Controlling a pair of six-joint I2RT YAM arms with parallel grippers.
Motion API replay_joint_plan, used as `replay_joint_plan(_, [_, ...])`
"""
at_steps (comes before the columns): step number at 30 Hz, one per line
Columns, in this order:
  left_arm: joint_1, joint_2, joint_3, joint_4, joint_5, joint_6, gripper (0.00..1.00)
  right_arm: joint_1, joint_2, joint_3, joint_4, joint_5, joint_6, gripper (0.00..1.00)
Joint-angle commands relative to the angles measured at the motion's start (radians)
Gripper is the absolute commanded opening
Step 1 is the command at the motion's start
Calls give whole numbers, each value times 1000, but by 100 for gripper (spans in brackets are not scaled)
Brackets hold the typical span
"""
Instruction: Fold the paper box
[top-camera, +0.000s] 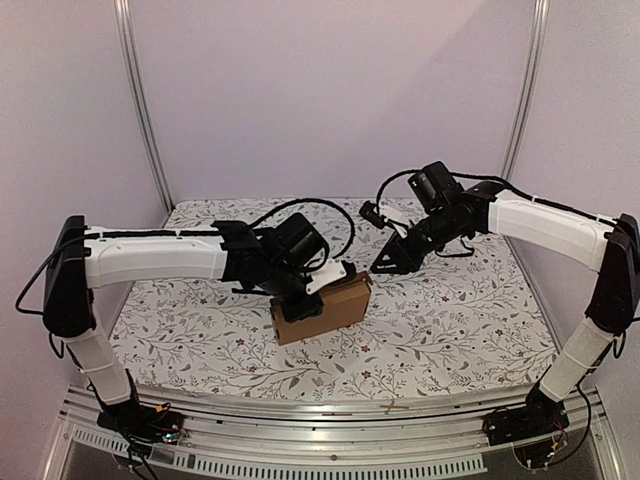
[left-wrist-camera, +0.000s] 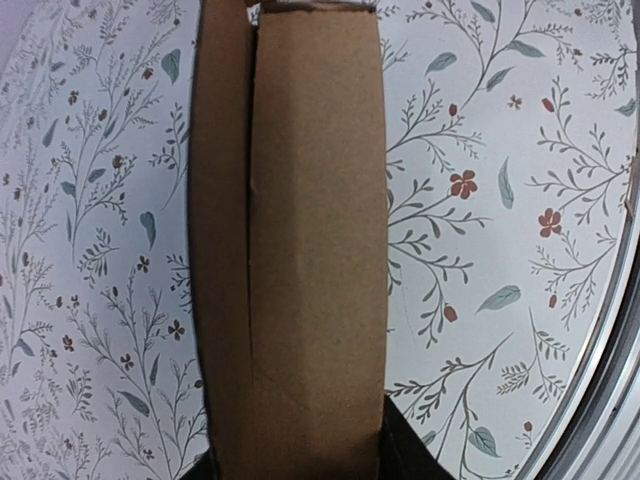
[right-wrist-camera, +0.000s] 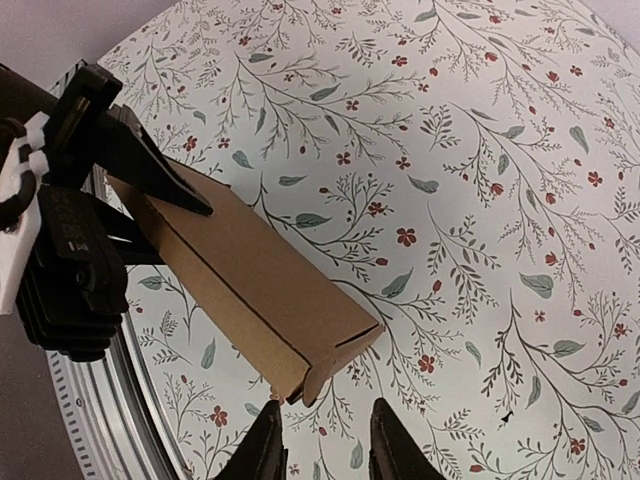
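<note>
I see the risk spread across the counter (top-camera: 450, 330): a dropped box could land anywhere on its floral cloth. My left arm (top-camera: 150, 255) carries the paper box (top-camera: 325, 308) at mid-counter, tilted; I cannot tell whether its low edge touches the cloth. The left fingers (right-wrist-camera: 150, 165) clamp one end only, so a push could pivot it loose. The right fingers (right-wrist-camera: 262, 445) stand apart and empty at the box's 1 o'clock, near the end flap (right-wrist-camera: 345, 350); closing off-centre there could crush it.

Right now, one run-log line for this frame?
left gripper: shut on paper box | right gripper: open, near box's free end
</note>
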Motion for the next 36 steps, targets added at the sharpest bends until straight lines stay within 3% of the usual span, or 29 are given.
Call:
replay_joint_plan(1, [27,22,10,16,58,-27,36,19,45,5,21,71,97,27])
replay_joint_plan(12, [50,14,1,21,96,-28,36,53,103,51,26,88,89,15])
replay_joint_plan(22, [59,22,-1,29,107,-27,36,58,118,85,15,102,115,15])
replay_joint_plan(27, [62,24,1,32,103,-32,36,59,135,100,0,127,131,1])
replay_joint_plan(36, [76,43,24,41,26,-96,36,76,171,138,-28,167,194,0])
